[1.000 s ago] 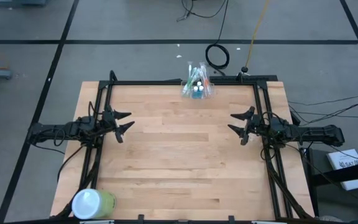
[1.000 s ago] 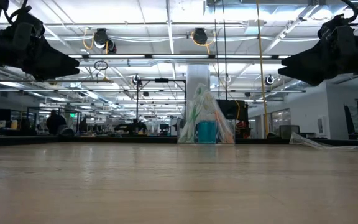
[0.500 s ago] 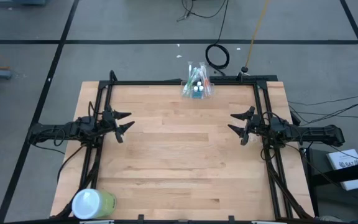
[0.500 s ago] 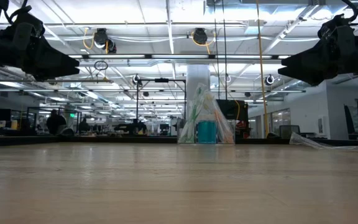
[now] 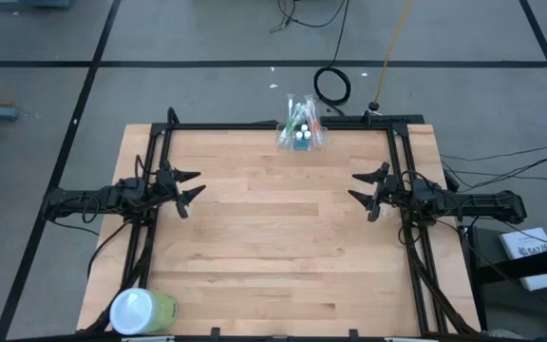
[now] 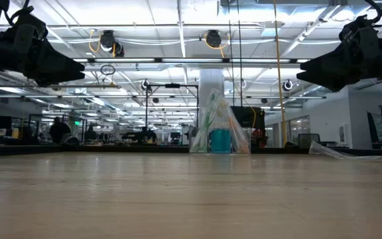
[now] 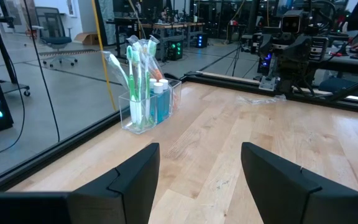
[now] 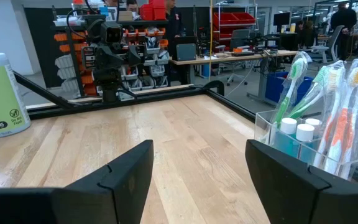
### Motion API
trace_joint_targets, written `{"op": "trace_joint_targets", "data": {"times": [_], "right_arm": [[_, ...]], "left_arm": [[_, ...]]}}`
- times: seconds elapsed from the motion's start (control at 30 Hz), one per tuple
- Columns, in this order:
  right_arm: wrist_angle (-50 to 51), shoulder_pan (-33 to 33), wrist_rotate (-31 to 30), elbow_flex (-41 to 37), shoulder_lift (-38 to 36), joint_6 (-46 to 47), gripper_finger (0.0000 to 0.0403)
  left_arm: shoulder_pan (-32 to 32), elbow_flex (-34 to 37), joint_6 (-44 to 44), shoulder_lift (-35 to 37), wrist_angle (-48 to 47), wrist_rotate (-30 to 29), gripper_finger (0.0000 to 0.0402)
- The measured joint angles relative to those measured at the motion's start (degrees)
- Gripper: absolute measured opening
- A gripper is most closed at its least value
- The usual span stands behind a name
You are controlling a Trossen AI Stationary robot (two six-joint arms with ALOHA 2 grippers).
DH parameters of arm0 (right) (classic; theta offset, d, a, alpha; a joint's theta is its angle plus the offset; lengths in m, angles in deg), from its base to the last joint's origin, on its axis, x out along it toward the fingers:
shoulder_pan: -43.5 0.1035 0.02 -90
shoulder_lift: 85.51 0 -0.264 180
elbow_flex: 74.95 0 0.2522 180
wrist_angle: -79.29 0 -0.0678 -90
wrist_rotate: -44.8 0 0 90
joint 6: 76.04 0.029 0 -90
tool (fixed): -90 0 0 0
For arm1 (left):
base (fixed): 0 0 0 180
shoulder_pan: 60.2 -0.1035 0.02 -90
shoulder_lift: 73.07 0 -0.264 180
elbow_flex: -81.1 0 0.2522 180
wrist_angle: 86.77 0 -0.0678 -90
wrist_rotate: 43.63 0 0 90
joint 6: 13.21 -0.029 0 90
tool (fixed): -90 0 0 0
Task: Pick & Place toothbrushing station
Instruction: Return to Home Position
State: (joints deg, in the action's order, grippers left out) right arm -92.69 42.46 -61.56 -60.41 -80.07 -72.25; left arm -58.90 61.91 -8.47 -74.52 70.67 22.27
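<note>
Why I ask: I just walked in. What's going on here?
Nothing is being handled. The left gripper and right gripper hang open and empty over the table's two sides. The clear holder stands at the far edge with toothbrushes and small bottles in it. A green canister sits at the near left corner.

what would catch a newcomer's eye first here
The clear holder, packed with toothbrushes, stands at the middle of the table's far edge. A white-lidded green cylinder stands in the left corner of the opposite edge. The left tool and right tool hang open at the sides, holding nothing.
</note>
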Motion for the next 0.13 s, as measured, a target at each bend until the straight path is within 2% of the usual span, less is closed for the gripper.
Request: {"op": "trace_joint_targets", "data": {"times": [0.13], "right_arm": [[0.0,0.0,0.0,0.0,0.0,0.0,0.0248]], "left_arm": [[0.0,0.0,0.0,0.0,0.0,0.0,0.0234]]}}
